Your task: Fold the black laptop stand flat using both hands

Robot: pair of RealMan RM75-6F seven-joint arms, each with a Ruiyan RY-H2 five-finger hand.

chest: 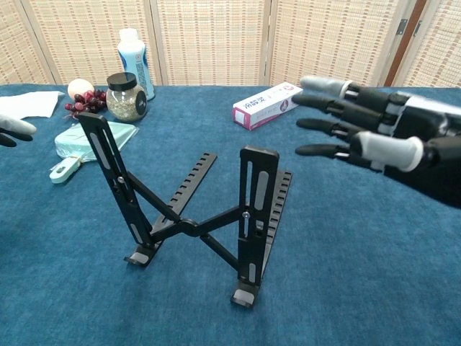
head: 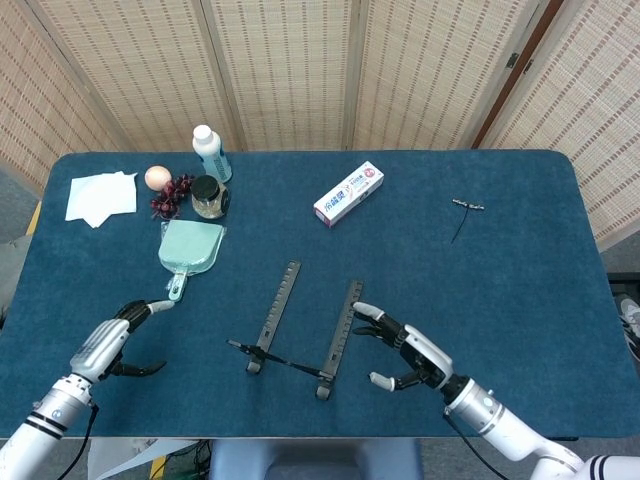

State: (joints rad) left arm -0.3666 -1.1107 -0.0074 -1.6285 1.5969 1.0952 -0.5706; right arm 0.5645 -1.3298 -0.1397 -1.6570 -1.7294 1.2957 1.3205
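Note:
The black laptop stand (head: 300,330) (chest: 193,216) stands opened up on the blue table, two raised arms joined by a crossed brace, near the front edge at the middle. My right hand (head: 405,350) (chest: 382,137) hovers just right of the stand with its fingers spread, holding nothing and not touching it. Well to the left of the stand is my left hand (head: 115,340), fingers apart and empty; the chest view shows only its fingertips (chest: 14,130) at the left edge.
A mint dustpan (head: 190,250) lies behind my left hand. At the back left are a white bottle (head: 210,152), a jar (head: 208,196), grapes (head: 172,196), a peach (head: 157,177) and a white cloth (head: 100,196). A toothpaste box (head: 349,193) and a small corkscrew-like tool (head: 465,210) lie further back.

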